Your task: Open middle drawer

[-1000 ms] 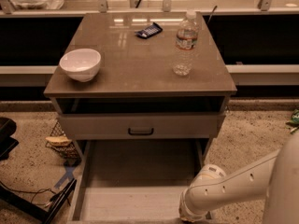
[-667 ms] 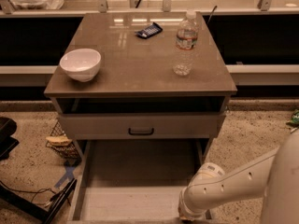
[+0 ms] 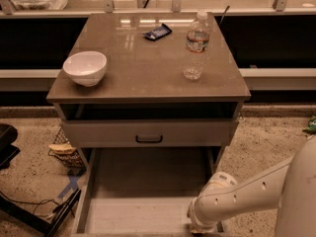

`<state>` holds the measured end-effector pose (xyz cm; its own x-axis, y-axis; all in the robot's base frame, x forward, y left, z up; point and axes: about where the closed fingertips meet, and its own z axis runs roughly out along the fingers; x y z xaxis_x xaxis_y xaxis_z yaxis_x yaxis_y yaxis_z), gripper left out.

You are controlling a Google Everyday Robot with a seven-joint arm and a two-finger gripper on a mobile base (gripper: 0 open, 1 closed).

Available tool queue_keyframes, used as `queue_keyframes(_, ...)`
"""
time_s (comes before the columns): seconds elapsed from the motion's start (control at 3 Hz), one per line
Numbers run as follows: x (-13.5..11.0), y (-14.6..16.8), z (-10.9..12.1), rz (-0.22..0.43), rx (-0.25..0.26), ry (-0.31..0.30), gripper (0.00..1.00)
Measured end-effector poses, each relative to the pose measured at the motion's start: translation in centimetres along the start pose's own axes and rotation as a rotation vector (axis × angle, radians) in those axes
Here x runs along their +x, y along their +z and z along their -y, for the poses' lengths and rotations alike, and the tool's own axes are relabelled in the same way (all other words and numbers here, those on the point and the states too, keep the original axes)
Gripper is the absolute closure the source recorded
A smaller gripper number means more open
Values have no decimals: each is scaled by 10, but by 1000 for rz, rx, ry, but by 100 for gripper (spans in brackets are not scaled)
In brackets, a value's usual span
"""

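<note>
Camera view: middle drawer (image 3: 140, 204) stands far out, tool (image 3: 199, 227) at its front right edge, grip state unclear; back away from the drawer

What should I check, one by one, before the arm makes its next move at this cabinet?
1. The middle drawer, grey-beige with a plain grey inside, is pulled out: ok.
2. Hold of the gripper: cannot tell. The gripper is just above the picture's lower edge, past the white arm's wrist at that drawer's front right corner.
3. The drawer front above it, with a small black loop handle, is shut: ok.
4. The clear plastic water bottle stands upright on the brown tabletop: ok.
5. The white round bowl rests on the tabletop, near its left edge: ok.
</note>
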<state>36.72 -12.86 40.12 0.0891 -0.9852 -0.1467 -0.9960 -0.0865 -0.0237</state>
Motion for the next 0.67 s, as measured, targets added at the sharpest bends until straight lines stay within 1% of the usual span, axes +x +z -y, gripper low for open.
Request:
queue_keyframes(0.33,-1,1,1,0,-1,0,0)
queue_keyframes(0.67,-1,1,1,0,-1,0,0)
